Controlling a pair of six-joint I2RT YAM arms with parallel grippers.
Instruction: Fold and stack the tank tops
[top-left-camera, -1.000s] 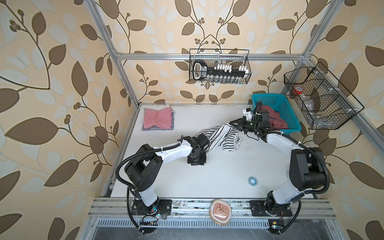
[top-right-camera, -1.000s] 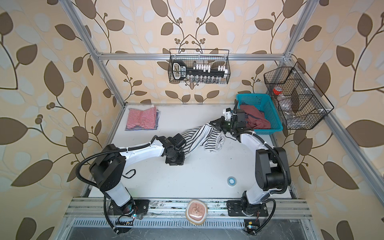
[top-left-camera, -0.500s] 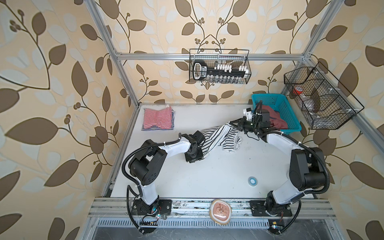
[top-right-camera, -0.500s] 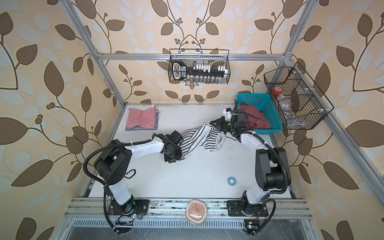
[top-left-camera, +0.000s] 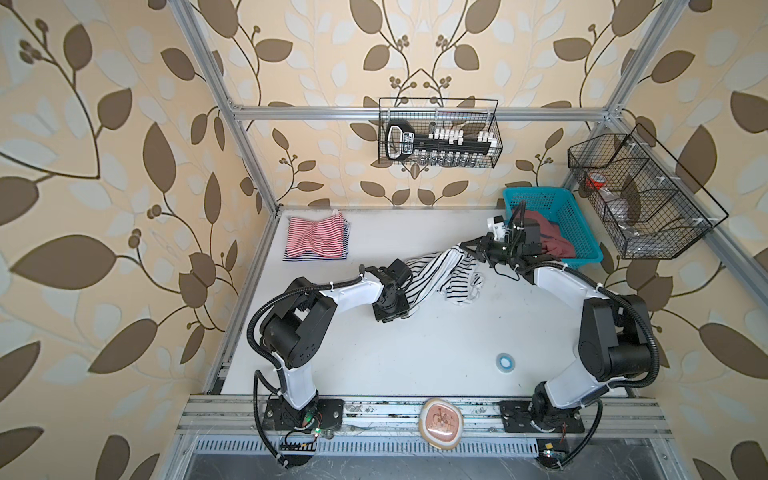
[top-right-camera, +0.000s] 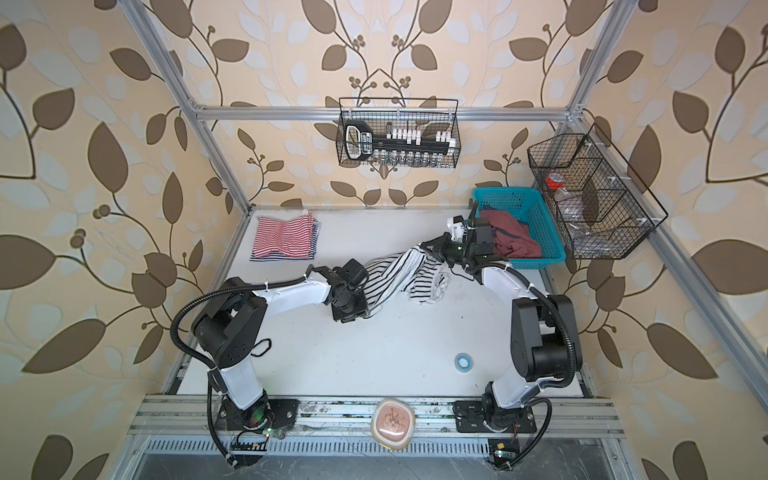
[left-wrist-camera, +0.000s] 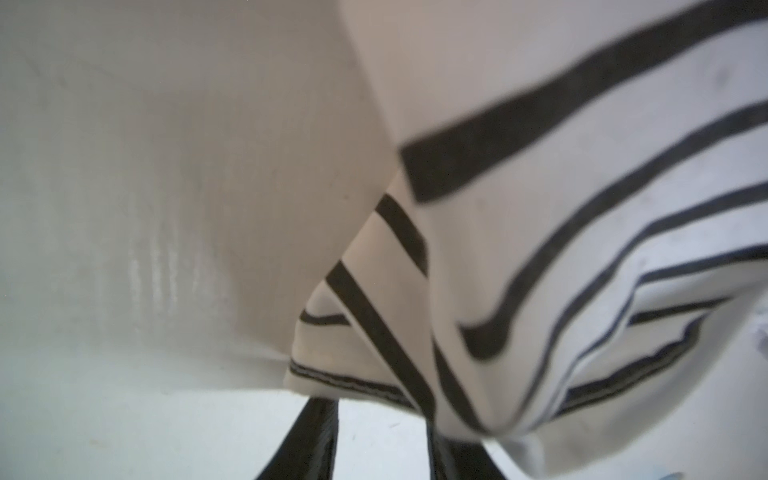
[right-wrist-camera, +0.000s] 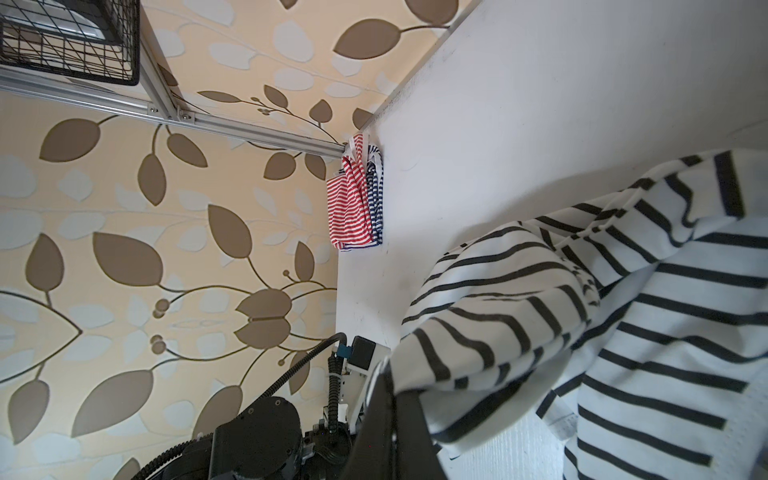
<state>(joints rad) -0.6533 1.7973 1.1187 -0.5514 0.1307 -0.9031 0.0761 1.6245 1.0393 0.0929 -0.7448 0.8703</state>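
Note:
A black-and-white striped tank top (top-left-camera: 440, 274) (top-right-camera: 399, 274) hangs stretched above the table between both arms. My right gripper (top-left-camera: 465, 248) (right-wrist-camera: 395, 395) is shut on its upper end, next to the blue basket. My left gripper (top-left-camera: 405, 313) (left-wrist-camera: 382, 405) is at its lower end. Its fingers stand apart with bare table showing between them, and the hem (left-wrist-camera: 345, 380) drapes over their tips. A red-and-white striped tank top (top-left-camera: 316, 240) (top-right-camera: 284, 240) lies folded at the back left. A dusty red tank top (top-left-camera: 548, 237) (top-right-camera: 513, 237) lies crumpled in the basket.
The blue basket (top-left-camera: 536, 192) stands at the back right corner. A small blue tape roll (top-left-camera: 505, 362) lies on the table front right. Wire baskets hang on the back wall (top-left-camera: 438, 139) and the right wall (top-left-camera: 640, 199). A round peach object (top-left-camera: 441, 423) sits on the front rail.
My left arm's elbow and wrist have shifted slightly at the lower end of the striped top. The right arm and the stretched cloth have stayed in place.

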